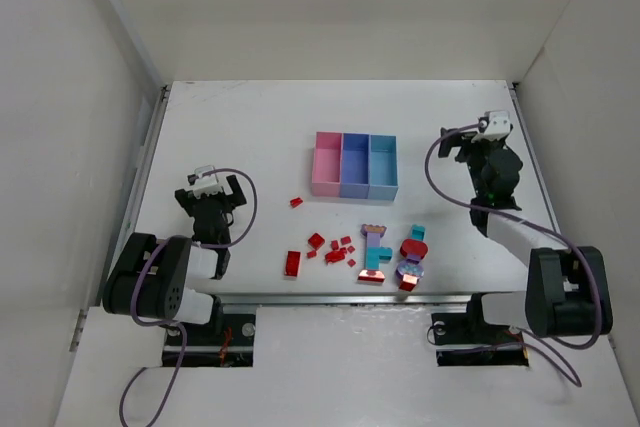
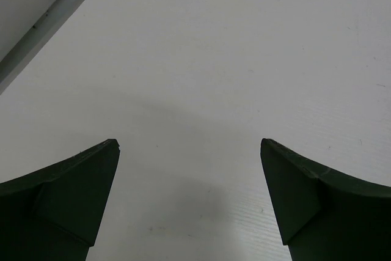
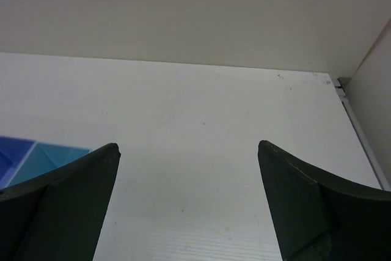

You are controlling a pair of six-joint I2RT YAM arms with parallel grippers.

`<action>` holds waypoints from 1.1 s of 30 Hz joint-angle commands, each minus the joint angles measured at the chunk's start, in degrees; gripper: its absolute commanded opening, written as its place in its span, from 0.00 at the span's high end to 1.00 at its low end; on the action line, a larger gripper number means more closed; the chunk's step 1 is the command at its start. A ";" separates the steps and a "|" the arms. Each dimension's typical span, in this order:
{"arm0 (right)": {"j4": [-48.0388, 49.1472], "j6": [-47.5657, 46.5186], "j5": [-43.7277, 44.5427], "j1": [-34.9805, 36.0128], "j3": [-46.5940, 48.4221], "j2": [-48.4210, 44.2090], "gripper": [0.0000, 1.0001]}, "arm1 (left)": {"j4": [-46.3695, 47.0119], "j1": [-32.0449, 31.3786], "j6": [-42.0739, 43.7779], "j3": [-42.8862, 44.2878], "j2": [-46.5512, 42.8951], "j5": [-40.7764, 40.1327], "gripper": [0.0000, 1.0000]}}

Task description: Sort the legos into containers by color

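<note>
Three narrow plastic bins joined in a row, pink (image 1: pixel 327 163), purple-blue (image 1: pixel 355 165) and light blue (image 1: pixel 383 165), stand at the middle of the white table (image 1: pixel 250 127); no brick shows inside them. The plastic bricks lie nearer the arms, just short of the bins. About nine loose red bricks and chips (image 1: pixel 335 250) are scattered to the left, the smallest too tiny to count with certainty. To their right lie one stacked lavender-teal-red clump (image 1: pixel 376 250), one teal brick (image 1: pixel 417 232), one rounded red piece (image 1: pixel 413 247) and one lavender clump with red beneath (image 1: pixel 408 274).

Two grippers are present. The left gripper (image 2: pixel 189 145) hovers over bare table well left of the bricks, and the right gripper (image 3: pixel 188 146) hangs right of the light blue bin. Both have their jaws spread wide and hold nothing.

Judged from this layout, sorting has not begun and the step in hand is a first approach. It is best done by taking an isolated brick first — the lone red chip (image 1: pixel 296 202) or the large red block (image 1: pixel 292 263). The fingers should descend squarely astride it, to avoid scattering its neighbours. The multicolour clumps will probably need both grippers, to pull the colours apart.
</note>
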 commanded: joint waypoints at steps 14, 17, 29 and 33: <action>-25.68 -11.24 2.38 1.96 23.88 -11.83 0.00 | -52.53 -1.95 29.96 35.06 -17.04 40.25 0.00; -32.28 -21.33 6.68 6.18 29.17 -12.45 0.00 | -72.32 -4.07 38.93 51.86 -8.71 36.48 0.00; -43.27 -24.26 16.04 15.24 40.42 -7.26 0.00 | -130.27 -9.08 39.68 110.35 29.89 39.46 0.00; -43.28 -23.73 16.71 15.24 40.42 -7.26 0.00 | -122.42 -2.24 33.52 119.46 24.92 44.54 0.00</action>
